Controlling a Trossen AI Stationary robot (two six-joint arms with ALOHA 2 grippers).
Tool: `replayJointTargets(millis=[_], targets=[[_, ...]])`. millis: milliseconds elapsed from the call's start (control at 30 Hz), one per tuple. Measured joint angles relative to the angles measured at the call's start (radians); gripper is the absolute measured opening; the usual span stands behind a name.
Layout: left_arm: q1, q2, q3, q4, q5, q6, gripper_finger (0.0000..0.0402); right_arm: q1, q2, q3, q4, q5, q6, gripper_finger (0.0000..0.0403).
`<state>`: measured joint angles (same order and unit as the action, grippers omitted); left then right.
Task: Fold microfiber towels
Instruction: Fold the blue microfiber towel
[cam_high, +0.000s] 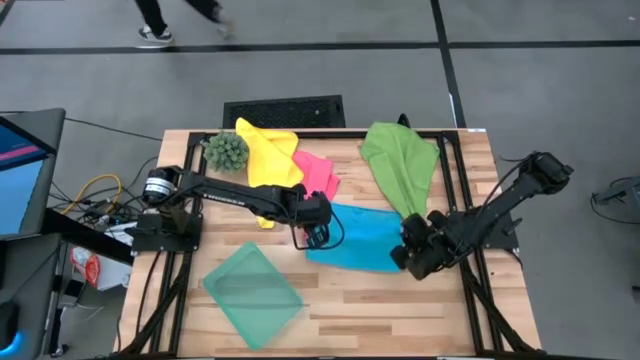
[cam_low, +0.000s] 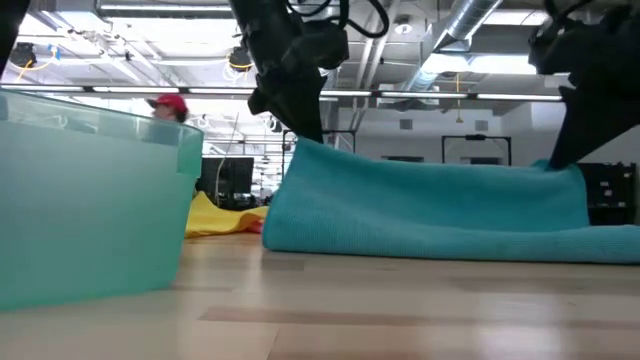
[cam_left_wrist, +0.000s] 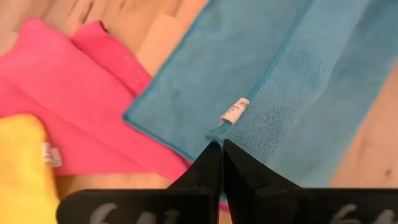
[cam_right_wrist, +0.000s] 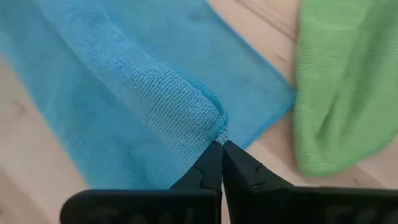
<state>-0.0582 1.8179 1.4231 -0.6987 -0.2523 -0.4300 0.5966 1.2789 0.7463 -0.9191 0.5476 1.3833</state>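
Note:
The bright blue towel (cam_high: 362, 238) lies at the table's middle, partly lifted at two corners. My left gripper (cam_high: 318, 236) is shut on its left corner, my right gripper (cam_high: 412, 256) on its right corner. The pink towel (cam_high: 318, 172) and yellow towel (cam_high: 264, 158) lie crumpled at the far left. The green towel (cam_high: 402, 162) lies at the far right. My left gripper pinches the blue towel's corner by the white tag (cam_left_wrist: 217, 134) between its two fingers, from above. The corner is raised and the cloth slopes down from it to the table (cam_low: 300, 150). My right gripper pinches a bunched corner of the blue towel (cam_right_wrist: 214, 127) between its two fingers, from above. That corner is lifted (cam_low: 570, 170); the cloth below it lies on the table.
A translucent teal tray (cam_high: 252, 292) stands at the near left. A spiky green ball plant (cam_high: 227, 150) sits at the far left corner. A person's legs (cam_high: 160, 20) show beyond the table's far edge. Bare wood lies along the near right.

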Motion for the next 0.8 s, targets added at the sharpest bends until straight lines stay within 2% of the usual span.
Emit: replayJointTargets(millis=[333, 800], targets=[[0.048, 0.000, -0.029, 0.027, -0.003, 0.035, 0.0000, -0.059, -0.010, -0.071, 0.062, -0.029, -0.003, 0.0027], [0.063, 0.001, -0.126, 0.201, -0.025, 0.059, 0.0000, -0.174, -0.009, -0.071, 0.065, -0.030, -0.110, 0.0031]])
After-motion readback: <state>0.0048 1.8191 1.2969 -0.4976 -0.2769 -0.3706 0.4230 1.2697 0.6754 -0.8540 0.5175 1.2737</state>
